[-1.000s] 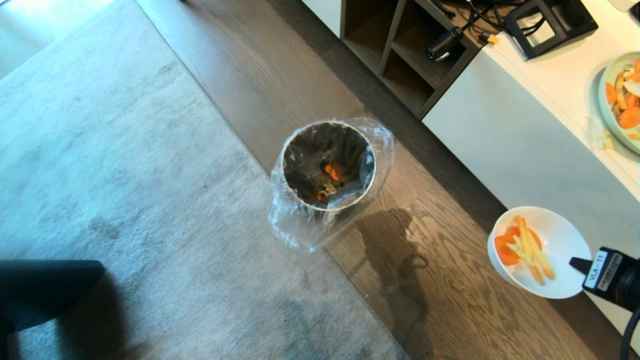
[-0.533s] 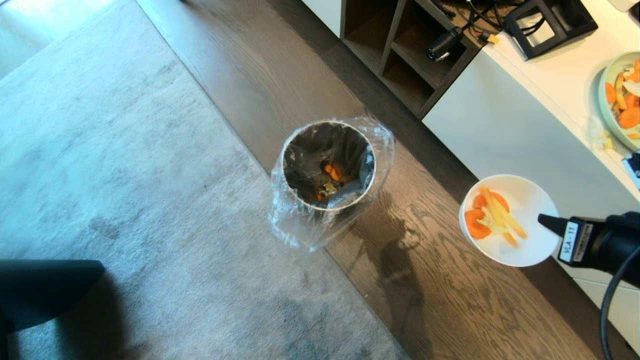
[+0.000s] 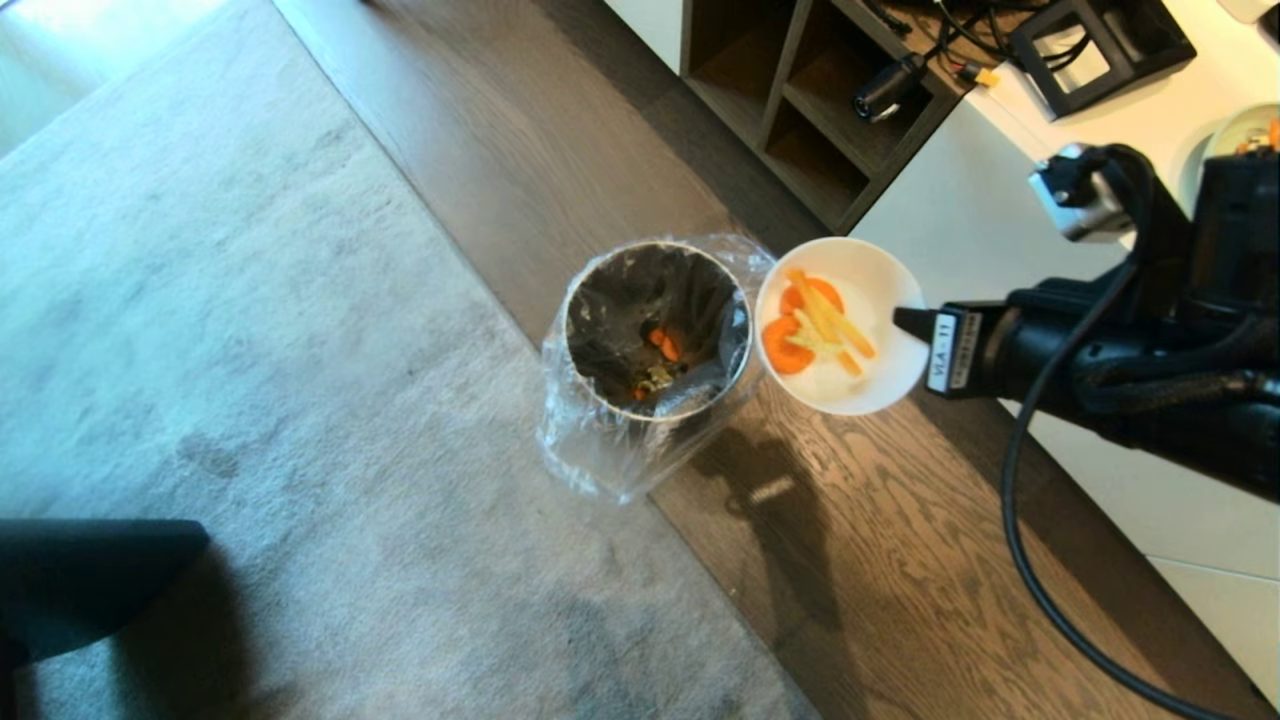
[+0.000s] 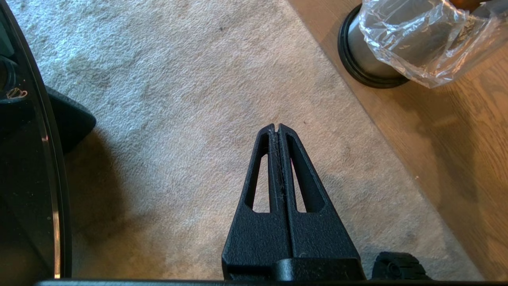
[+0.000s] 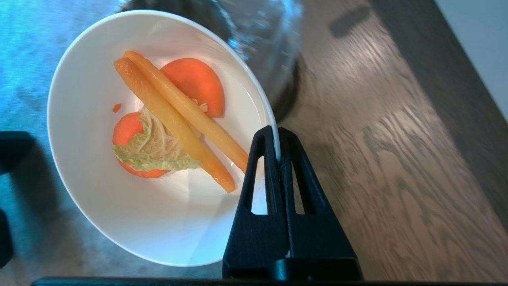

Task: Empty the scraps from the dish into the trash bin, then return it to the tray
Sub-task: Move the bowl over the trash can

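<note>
At centre frame, the right gripper [image 3: 900,318] is clamped on the rim of the dish [image 3: 850,385], holding it just right of the trash bin [image 3: 590,300]. Scraps [image 3: 815,325] lie inside the dish. The left gripper [image 4: 276,128] is closed and empty.

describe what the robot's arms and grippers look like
Both are matte black. The right gripper and left gripper have tapered, textured fingers with long slots. In the head view the right arm carries a white printed label, a looping black cable and a silver-grey fitting.

trash bin [image 4: 359,55] top cut off in left wrist view, green plate [image 3: 1240,128] mostly hidden behind right arm
</note>
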